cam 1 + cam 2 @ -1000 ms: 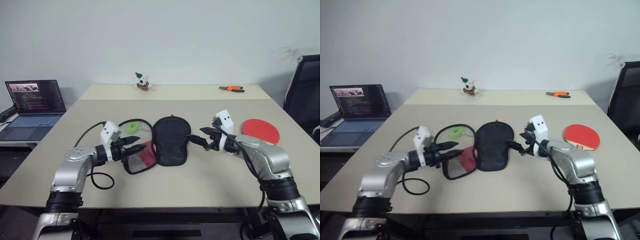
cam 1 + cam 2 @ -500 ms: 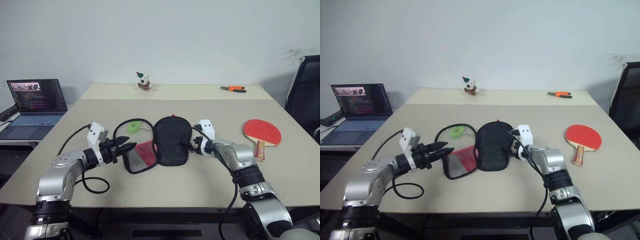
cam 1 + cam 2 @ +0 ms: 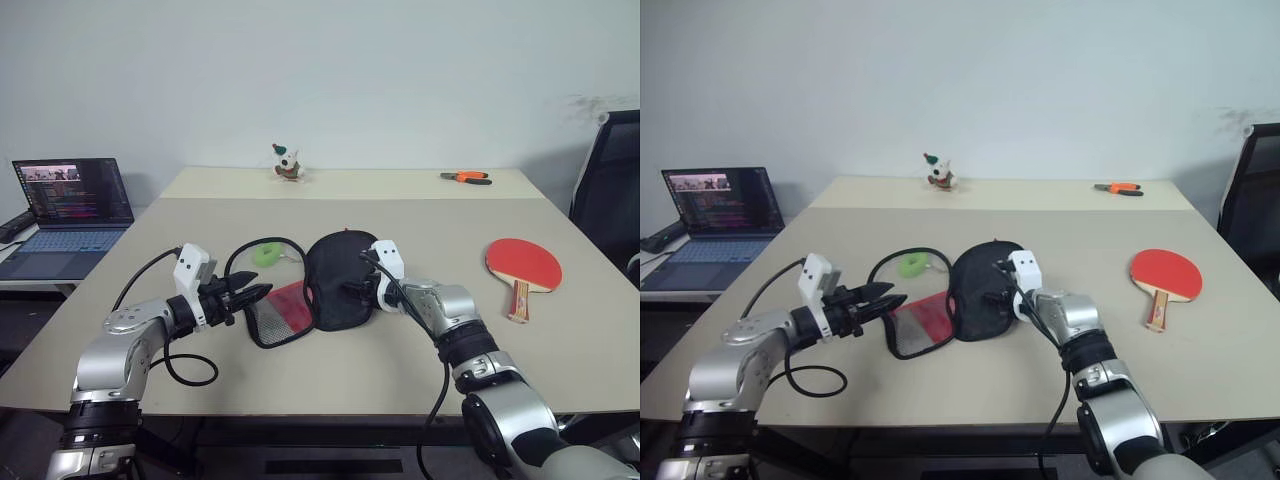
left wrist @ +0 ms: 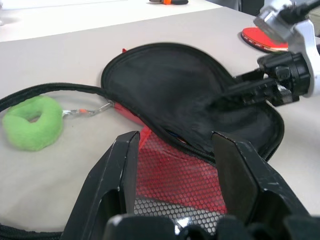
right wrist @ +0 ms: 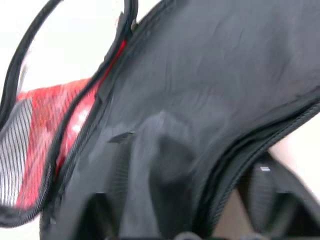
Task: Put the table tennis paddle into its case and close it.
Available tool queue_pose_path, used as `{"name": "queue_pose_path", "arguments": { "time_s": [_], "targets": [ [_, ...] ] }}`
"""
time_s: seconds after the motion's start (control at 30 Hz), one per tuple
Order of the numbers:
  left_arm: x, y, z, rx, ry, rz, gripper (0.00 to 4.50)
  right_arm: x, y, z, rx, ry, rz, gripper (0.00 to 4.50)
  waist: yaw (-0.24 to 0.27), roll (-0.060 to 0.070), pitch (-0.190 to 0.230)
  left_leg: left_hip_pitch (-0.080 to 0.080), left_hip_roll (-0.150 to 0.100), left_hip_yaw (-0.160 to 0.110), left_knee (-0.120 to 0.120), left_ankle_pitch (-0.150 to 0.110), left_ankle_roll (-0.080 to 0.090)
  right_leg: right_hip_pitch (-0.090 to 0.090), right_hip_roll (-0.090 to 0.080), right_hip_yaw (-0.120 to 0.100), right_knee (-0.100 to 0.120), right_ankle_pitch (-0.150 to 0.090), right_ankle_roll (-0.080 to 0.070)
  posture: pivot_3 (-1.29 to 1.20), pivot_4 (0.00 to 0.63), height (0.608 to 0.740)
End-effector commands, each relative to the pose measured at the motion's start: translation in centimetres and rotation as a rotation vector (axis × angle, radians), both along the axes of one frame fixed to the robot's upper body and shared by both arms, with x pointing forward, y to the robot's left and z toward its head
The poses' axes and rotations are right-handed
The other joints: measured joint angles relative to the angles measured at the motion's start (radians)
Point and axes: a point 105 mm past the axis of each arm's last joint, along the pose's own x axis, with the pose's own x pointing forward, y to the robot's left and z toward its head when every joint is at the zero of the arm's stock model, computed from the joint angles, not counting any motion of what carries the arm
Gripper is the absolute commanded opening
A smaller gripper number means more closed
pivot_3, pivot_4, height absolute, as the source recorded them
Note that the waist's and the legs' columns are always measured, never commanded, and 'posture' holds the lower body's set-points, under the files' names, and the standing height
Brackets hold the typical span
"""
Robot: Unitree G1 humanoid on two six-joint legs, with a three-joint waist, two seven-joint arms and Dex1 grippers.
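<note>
Step in hand: opening the case (image 3: 338, 282), which lies unzipped mid-surface. Right tool (image 3: 352, 292) pinches the case's black flap at its right edge. Left tool (image 3: 262, 292) hovers at the red mesh half, fingers parted, holding nothing.

Table tennis paddle (image 3: 523, 266) lies well to the right, untouched. Next move likely calls for spreading the flap, then fetching the paddle.

Around: green pull tag (image 3: 265, 254), laptop (image 3: 68, 205) far left, pliers (image 3: 465, 177) and a small toy (image 3: 286, 163) at the far edge. Nothing blocks the paddle.

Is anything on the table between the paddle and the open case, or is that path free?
Nothing lies on the table between the paddle and the case. The right gripper and its arm reach in from that side, fingers at the black flap's edge, so the arm itself crosses the direct line.
</note>
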Motion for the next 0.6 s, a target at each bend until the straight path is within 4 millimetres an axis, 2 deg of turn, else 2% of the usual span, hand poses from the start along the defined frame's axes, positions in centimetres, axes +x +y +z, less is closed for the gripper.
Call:
{"name": "queue_pose_path", "arguments": {
  "time_s": [0.03,0.17,0.33,0.6],
  "targets": [
    [0.0,-0.2,1.7,0.028,-0.068,-0.016,2.47,0.7,0.0,1.9,0.067,-0.034,-0.032,1.53,0.0,0.0,0.0,0.0,0.0,0.0,0.0,0.0,0.0,0.0,0.0,0.0,0.0,0.0,0.0,0.0,0.15,0.74],
    [0.1,-0.5,1.9,0.031,-0.073,-0.03,2.47,1.3,-0.8,2.1,0.133,0.006,-0.096,0.08,0.0,0.0,0.0,0.0,0.0,0.0,0.0,0.0,0.0,0.0,0.0,0.0,0.0,0.0,0.0,0.0,0.15,0.74],
    [0.4,-1.3,2.4,0.035,-0.086,-0.064,2.47,1.7,-2.3,2.0,0.188,0.051,-0.168,0.03,0.0,0.0,0.0,0.0,0.0,0.0,0.0,0.0,0.0,0.0,0.0,0.0,0.0,0.0,0.0,0.0,0.15,0.74],
    [1.4,-4.2,3.3,0.037,-0.117,-0.173,2.47,1.7,-6.2,1.0,0.157,0.089,-0.257,0.03,0.001,0.0,0.0,0.0,0.0,0.001,0.0,0.0,0.0,0.0,0.0,0.0,0.0,0.0,0.0,0.0,0.15,0.74]
  ]
}}
